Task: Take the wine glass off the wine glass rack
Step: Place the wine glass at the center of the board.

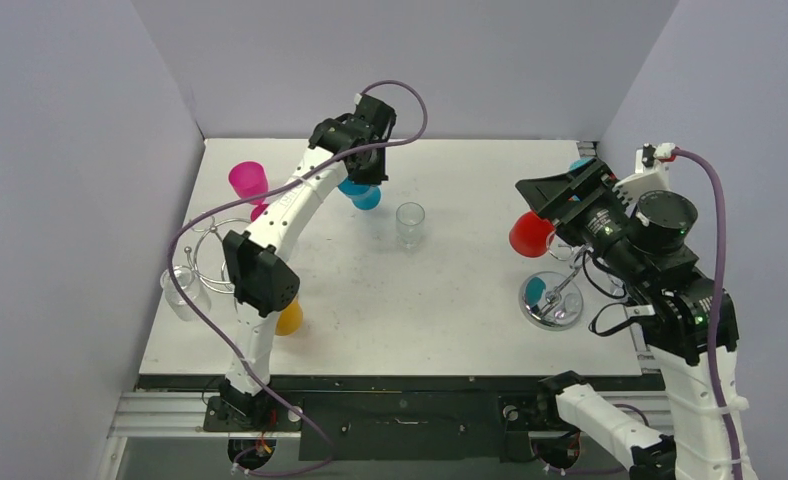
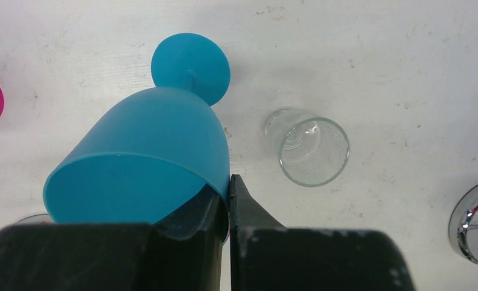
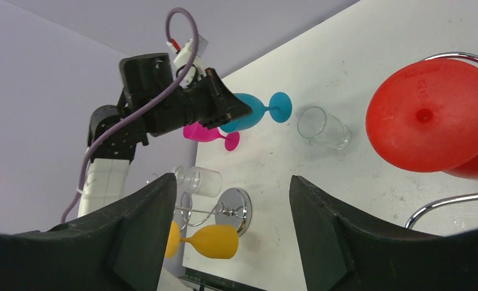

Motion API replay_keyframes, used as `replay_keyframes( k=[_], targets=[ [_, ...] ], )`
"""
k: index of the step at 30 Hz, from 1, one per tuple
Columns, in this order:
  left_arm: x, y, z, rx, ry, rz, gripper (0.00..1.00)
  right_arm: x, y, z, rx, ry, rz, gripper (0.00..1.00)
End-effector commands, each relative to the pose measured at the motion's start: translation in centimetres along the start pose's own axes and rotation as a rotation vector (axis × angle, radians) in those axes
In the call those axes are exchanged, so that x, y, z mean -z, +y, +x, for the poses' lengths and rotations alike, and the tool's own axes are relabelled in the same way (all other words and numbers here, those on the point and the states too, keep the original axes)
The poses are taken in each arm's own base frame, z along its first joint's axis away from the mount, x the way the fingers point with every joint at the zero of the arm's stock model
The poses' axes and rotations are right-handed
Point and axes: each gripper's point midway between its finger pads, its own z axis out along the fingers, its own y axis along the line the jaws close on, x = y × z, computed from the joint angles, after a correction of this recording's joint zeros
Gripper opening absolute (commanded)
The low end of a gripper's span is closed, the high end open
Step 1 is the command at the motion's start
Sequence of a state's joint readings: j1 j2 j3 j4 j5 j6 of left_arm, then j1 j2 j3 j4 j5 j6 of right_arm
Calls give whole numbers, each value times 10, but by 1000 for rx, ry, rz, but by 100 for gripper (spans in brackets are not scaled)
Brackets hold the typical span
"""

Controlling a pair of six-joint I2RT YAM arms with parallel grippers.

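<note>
My left gripper (image 1: 363, 172) is shut on the rim of a blue wine glass (image 2: 141, 159), one finger inside the bowl and one outside. The glass tilts over the back middle of the table (image 1: 440, 330), with its foot (image 2: 190, 64) low by the surface. A red wine glass (image 1: 530, 234) hangs upside down on the right wine glass rack (image 1: 552, 300). My right gripper (image 1: 537, 193) is open just above and beside the red wine glass (image 3: 430, 115), holding nothing. The rack's wire (image 3: 461, 200) curves under that glass.
A clear glass (image 1: 410, 222) stands right of the blue one. A magenta glass (image 1: 248, 180) is on the table at back left. The left rack (image 1: 215, 255) carries a clear glass (image 1: 182, 290) and a yellow glass (image 1: 288, 318). Walls close in on both sides.
</note>
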State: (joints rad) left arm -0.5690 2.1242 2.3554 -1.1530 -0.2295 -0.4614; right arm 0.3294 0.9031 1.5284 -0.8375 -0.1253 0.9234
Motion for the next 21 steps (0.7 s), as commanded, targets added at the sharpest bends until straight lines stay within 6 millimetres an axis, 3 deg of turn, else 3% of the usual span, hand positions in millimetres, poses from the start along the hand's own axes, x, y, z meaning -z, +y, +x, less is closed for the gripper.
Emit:
replay_keyframes(
  k=[1, 9, 21],
  targets=[
    [-5, -1, -7, -30, -22, -17, 0, 19, 6, -7, 65, -22, -18, 64],
    [-37, -4, 11, -39, 44, -28, 0, 24, 3, -2, 62, -11, -13, 64],
    [-63, -4, 26, -62, 94, -48, 6, 28, -4, 3, 59, -7, -3, 64]
  ],
)
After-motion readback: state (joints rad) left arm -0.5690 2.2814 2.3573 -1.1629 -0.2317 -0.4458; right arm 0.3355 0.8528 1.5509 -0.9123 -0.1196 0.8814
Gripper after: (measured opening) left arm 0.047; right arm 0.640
